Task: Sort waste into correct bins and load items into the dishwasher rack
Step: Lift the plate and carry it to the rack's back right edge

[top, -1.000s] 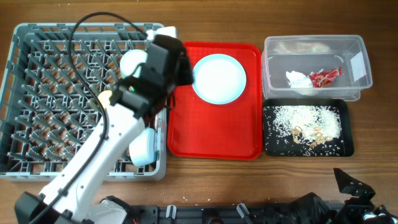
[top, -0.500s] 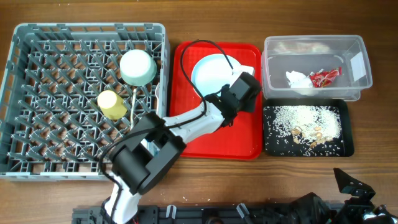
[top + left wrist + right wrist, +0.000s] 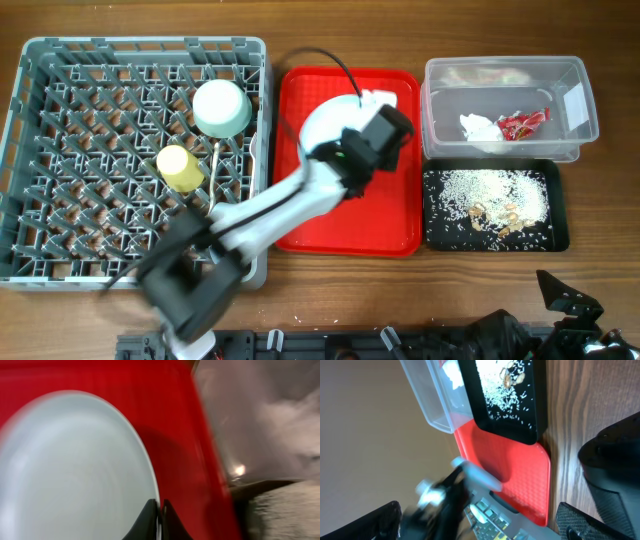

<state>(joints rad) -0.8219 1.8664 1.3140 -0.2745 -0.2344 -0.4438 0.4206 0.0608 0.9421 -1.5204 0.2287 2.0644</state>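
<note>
Left wrist view: the left gripper (image 3: 159, 520) has its fingers drawn narrow on the plate (image 3: 75, 470), pinching its rim. The plate spreads away to their left over the red tray (image 3: 175, 420). Overhead, the tub (image 3: 432, 100) with napkin (image 3: 480, 127) and wrapper (image 3: 522, 124) sits just right of this gripper. The black tray (image 3: 435, 240) of rice (image 3: 495, 190) is to its lower right. The rack (image 3: 140, 44), holding bowl (image 3: 222, 107) and cup (image 3: 180, 167), lies to its left. The right gripper (image 3: 475, 525) has its fingers spread wide, holding nothing, with the black tray ahead of it.
</note>
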